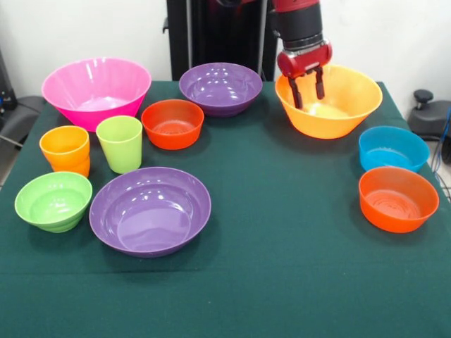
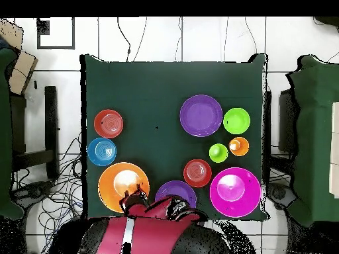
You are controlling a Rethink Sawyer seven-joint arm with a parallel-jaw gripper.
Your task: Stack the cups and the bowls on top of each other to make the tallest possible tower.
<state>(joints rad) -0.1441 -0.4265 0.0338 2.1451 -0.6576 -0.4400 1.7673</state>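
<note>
My gripper (image 1: pixel 307 87) hangs open and empty, its fingertips dipping inside the large yellow-orange bowl (image 1: pixel 345 118) near the rim on my side; from overhead the gripper (image 2: pixel 134 196) covers that bowl's (image 2: pixel 111 180) edge nearest the robot. Across the green cloth stand the pink bowl (image 1: pixel 96 90), two purple bowls (image 1: pixel 220 86) (image 1: pixel 150 210), two red-orange bowls (image 1: pixel 173 123) (image 1: pixel 398 198), the blue bowl (image 1: pixel 393 148) and the small lime bowl (image 1: pixel 54 201). Two orange cups, one nested in the other, and the lime cup (image 1: pixel 120 143) stand side by side. No other stack is in view: each other piece stands alone.
The green tablecloth (image 1: pixel 282 267) has open room at its middle and along the front edge. Black chairs (image 2: pixel 33 142) and cables lie on the floor beside the table.
</note>
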